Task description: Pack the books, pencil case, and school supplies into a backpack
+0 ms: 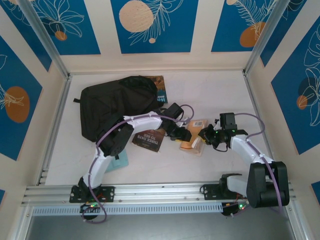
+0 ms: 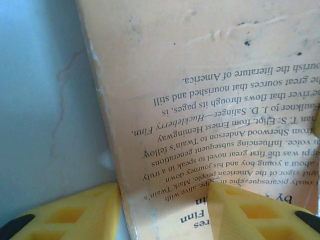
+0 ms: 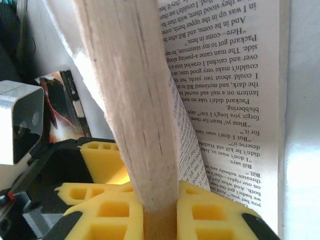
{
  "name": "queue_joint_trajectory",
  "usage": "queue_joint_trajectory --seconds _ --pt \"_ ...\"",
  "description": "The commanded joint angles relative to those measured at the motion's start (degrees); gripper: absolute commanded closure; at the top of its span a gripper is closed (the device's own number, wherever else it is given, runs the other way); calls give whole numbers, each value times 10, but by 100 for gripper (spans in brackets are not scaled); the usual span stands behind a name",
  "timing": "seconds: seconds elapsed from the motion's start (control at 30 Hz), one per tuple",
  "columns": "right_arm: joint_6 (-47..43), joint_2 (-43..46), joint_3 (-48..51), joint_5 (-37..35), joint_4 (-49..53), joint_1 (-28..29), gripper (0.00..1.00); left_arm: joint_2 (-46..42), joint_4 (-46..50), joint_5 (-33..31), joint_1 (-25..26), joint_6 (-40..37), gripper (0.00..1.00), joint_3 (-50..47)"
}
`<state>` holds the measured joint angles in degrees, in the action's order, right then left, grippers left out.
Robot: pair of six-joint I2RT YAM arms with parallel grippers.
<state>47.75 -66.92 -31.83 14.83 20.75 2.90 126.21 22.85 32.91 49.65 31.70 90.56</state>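
Orange book (image 1: 192, 140) lies right of the backpack (image 1: 112, 107) on the worktop (image 1: 220, 95); my right fingers (image 3: 210, 215) pinch its pages, left fingers (image 2: 75, 215) gape over its cover edge. Light, floppy, I judge: grip near the spine.

Orange book (image 2: 200, 75) back cover, print upside down, right of frame: "Huckleberry Finn", "Ernest Hemingway", "J. D. Salinger", "Mark Twain's". Open page (image 3: 240, 100), upside down, right of frame: "Packard", "Bill says". Dark brown book (image 1: 148, 140): white title, seemingly "THREE DAYS TO SEE"
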Motion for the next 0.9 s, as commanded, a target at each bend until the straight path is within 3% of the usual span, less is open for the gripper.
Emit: queue_joint_trajectory --seconds 0.0,0.23,0.43,0.57,0.77,0.87 --pt "-21 36 -26 12 33 6 90 -43 16 -51 0 11 47 -37" --pt "-16 107 -24 76 -7 4 93 -159 -31 -73 -40 61 35 -133" --pt "17 159 -13 166 -104 5 93 -234 -123 32 -90 142 29 -219" --pt "76 168 12 221 -195 6 94 -262 -175 98 -94 175 29 -237" --pt "114 164 15 261 -242 6 93 -293 -260 136 -94 241 29 -265" --pt "105 169 9 251 -217 4 94 -314 -217 114 -94 218 30 -259"
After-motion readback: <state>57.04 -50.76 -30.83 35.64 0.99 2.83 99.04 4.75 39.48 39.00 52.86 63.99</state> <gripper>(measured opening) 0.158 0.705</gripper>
